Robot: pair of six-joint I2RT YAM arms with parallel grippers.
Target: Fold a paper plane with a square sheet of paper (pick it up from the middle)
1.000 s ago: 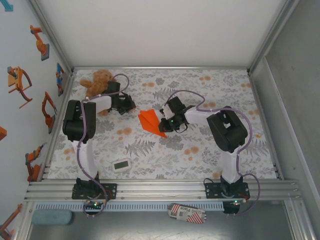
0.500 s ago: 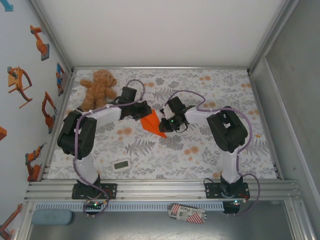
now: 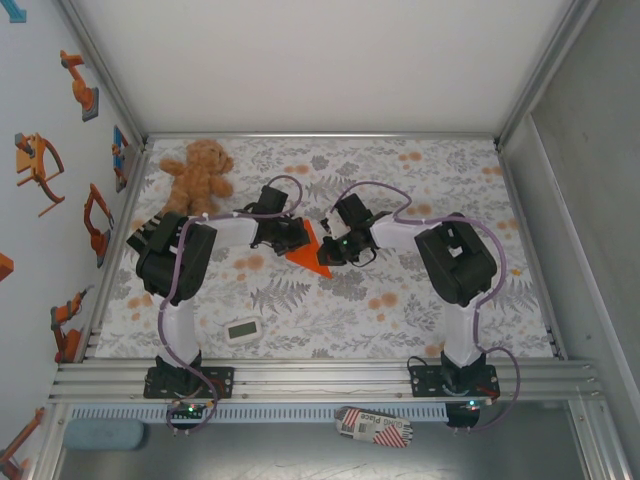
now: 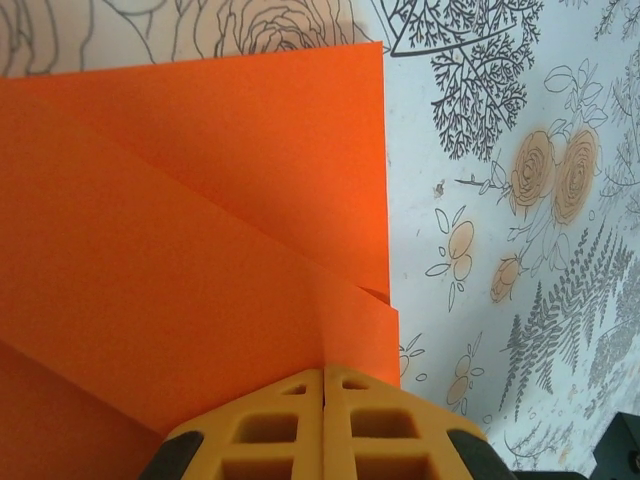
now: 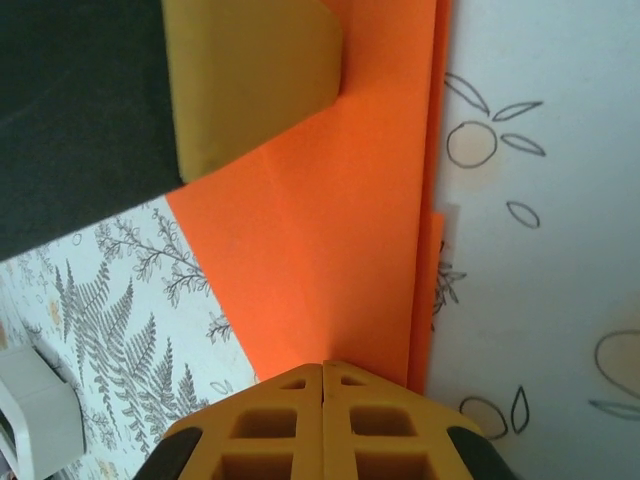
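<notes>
Nearest the arm bases, a small white timer [image 3: 243, 329] lies on the floral table [image 3: 430, 300], well apart from the work and out of the way. Further in, at the middle of the table, the orange sheet of paper [image 3: 303, 251] lies flat, already partly folded into a pointed shape with overlapping flaps and stacked long edges.

Both arms meet over the paper from opposite sides. The left gripper [image 4: 324, 374] has its fingers pressed together, tips down on a folded flap. The right gripper [image 5: 324, 368] is likewise closed, tips on the paper close to its doubled edge. Across from it, the right wrist view shows one of the left gripper's yellow fingers [image 5: 255, 80] resting on the same sheet. Whether either pair nips any paper I cannot tell. Most likely they bear down together, so the sheet neither slides nor springs open while a crease is flattened.

Farthest back, a brown teddy bear [image 3: 197, 172] sits in the left corner, clear of both arms.
</notes>
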